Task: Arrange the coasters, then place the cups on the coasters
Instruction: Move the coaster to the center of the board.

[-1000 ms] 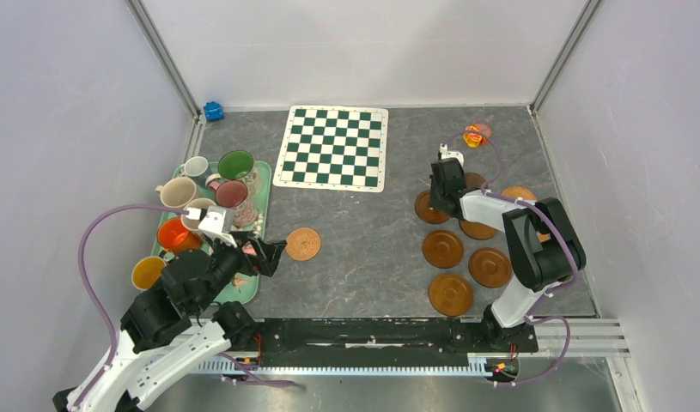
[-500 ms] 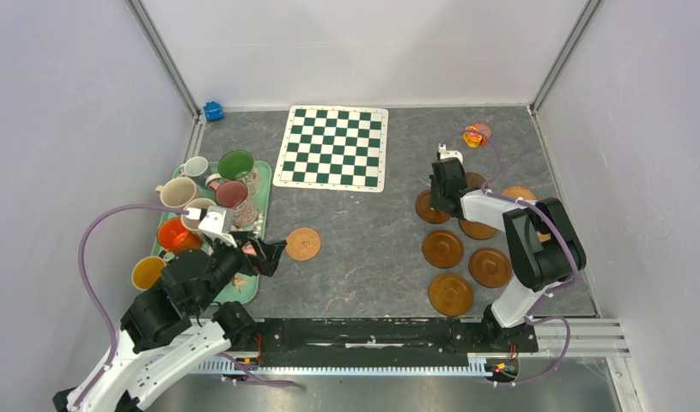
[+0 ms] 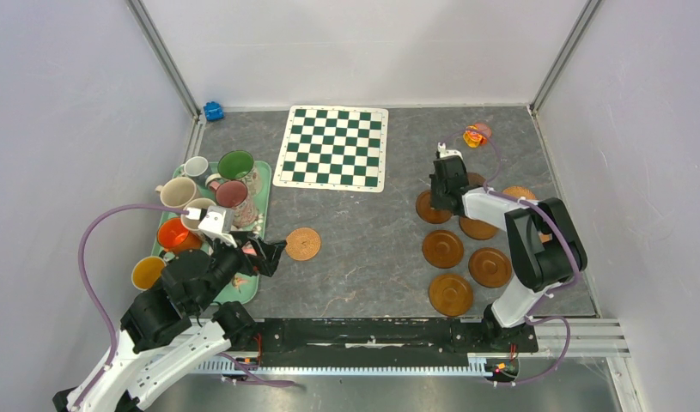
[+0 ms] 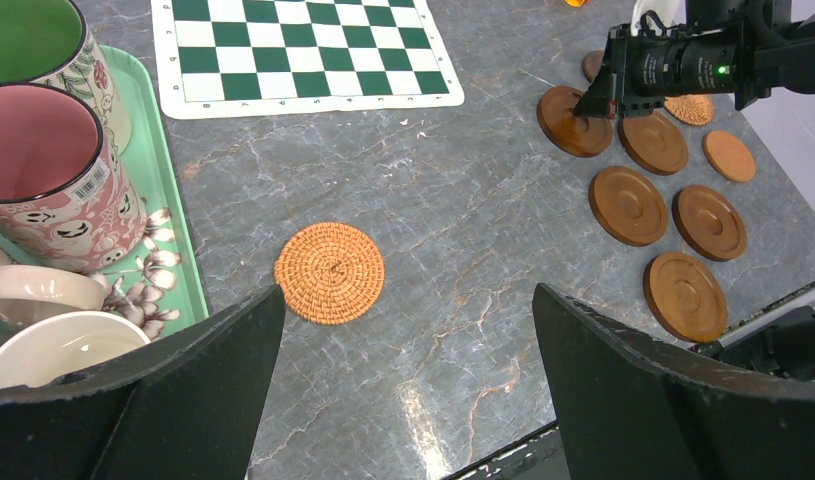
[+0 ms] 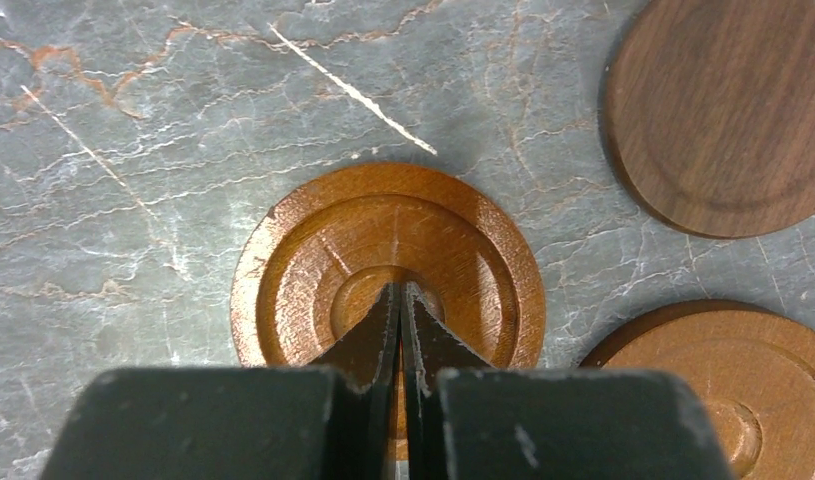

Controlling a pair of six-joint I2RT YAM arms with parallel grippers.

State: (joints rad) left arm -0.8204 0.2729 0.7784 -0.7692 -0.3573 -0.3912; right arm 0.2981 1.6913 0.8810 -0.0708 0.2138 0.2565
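My right gripper (image 5: 400, 290) is shut, its tips down on the centre of a dark wooden coaster (image 5: 388, 262) with nothing held. From above, that gripper (image 3: 437, 198) stands over the far-left coaster (image 3: 427, 210) of a group of several wooden coasters (image 3: 442, 249) on the right. A woven coaster (image 3: 303, 244) lies alone left of centre. My left gripper (image 4: 408, 300) hangs open just to the left of this woven coaster (image 4: 329, 272). Several cups stand at the left, among them a green-lined cup (image 3: 236, 164), a pink cup (image 3: 232, 193) and an orange cup (image 3: 173, 233).
A mint-green tray (image 3: 265, 199) holds most of the cups at the left. A green-and-white chequered mat (image 3: 332, 147) lies at the back centre. A small orange toy (image 3: 476, 135) and a blue object (image 3: 213, 111) sit near the back wall. Grey walls close in both sides.
The right wrist has stayed almost still over the same coaster. The left arm has not moved.
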